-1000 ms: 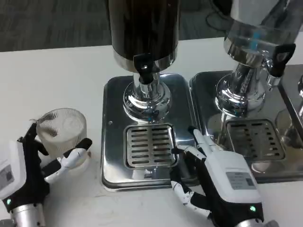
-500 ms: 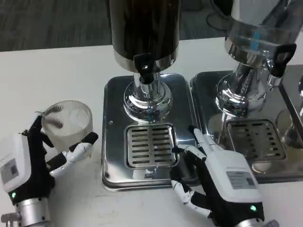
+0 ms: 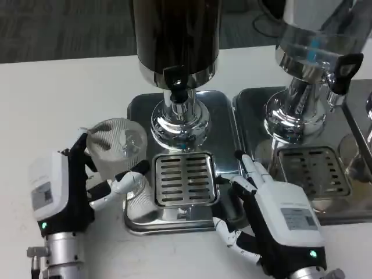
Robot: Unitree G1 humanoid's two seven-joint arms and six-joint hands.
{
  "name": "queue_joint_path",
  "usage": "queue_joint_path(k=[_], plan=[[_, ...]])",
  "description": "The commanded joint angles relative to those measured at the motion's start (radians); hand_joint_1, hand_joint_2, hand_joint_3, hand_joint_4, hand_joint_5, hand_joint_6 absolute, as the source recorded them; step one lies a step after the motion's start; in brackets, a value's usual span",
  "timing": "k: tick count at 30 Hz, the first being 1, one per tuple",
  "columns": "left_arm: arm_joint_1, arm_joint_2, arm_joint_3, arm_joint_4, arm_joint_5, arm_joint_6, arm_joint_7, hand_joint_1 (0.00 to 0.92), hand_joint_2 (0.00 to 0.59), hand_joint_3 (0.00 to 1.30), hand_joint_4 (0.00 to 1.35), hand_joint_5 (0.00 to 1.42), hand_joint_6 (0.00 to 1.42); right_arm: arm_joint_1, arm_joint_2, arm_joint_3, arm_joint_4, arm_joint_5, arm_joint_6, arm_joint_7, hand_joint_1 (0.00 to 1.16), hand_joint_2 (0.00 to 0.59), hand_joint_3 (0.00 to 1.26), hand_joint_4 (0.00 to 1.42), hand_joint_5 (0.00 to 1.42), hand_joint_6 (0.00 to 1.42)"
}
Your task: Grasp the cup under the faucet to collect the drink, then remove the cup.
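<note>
Clear cup [image 3: 118, 152] clasped by left robot hand [image 3: 70, 192]; right robot hand [image 3: 264, 218] splayed.

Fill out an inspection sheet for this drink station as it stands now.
Surface: white table, bare at the left.
Job's things: clear cup held at the tray's left edge, not yet over the drip grate; black faucet under the dark dispenser.
Clutter: second dispenser on its own tray at right.
Hands: left hand grips the cup; right hand rests open on the tray's right edge.
Cables: a dark one on the carpet behind the table.
Surroundings: grey carpet beyond the table.
</note>
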State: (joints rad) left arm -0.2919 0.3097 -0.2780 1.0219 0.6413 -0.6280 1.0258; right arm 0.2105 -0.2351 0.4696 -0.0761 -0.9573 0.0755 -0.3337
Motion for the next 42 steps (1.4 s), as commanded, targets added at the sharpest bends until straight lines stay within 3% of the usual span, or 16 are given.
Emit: queue_joint_path(k=[1,17,28,33,42], plan=[[-0.049,-0.012,-0.027,0.025,0.014,-0.005,-0.007,0.437,0.095,0.48,0.62,0.88,1.10,0.014,0.000,-0.004,-0.010,-0.016,0.011,-0.020,0.40,0.436,0.33,0.02,0.07,0.31],[-0.125,-0.065,-0.127,0.079,0.057,0.002,-0.039,0.431,0.091,0.48,0.64,0.88,1.08,0.034,0.007,-0.001,-0.016,-0.016,0.021,-0.030,0.40,0.434,0.33,0.02,0.07,0.31],[-0.150,-0.098,-0.185,0.133,0.066,0.056,-0.056,0.429,0.085,0.48,0.62,0.86,1.08,0.047,-0.012,-0.010,-0.045,-0.007,0.022,-0.004,0.40,0.434,0.33,0.02,0.07,0.31],[-0.135,-0.095,-0.194,0.143,0.059,0.083,-0.057,0.427,0.083,0.48,0.62,0.86,1.08,0.043,-0.021,-0.011,-0.049,-0.005,0.018,0.005,0.40,0.434,0.33,0.02,0.07,0.31],[-0.113,-0.097,-0.201,0.148,0.047,0.105,-0.093,0.349,0.079,0.43,0.56,0.79,0.94,0.036,-0.029,-0.005,-0.058,-0.016,0.014,0.017,0.40,0.434,0.33,0.02,0.07,0.31]])
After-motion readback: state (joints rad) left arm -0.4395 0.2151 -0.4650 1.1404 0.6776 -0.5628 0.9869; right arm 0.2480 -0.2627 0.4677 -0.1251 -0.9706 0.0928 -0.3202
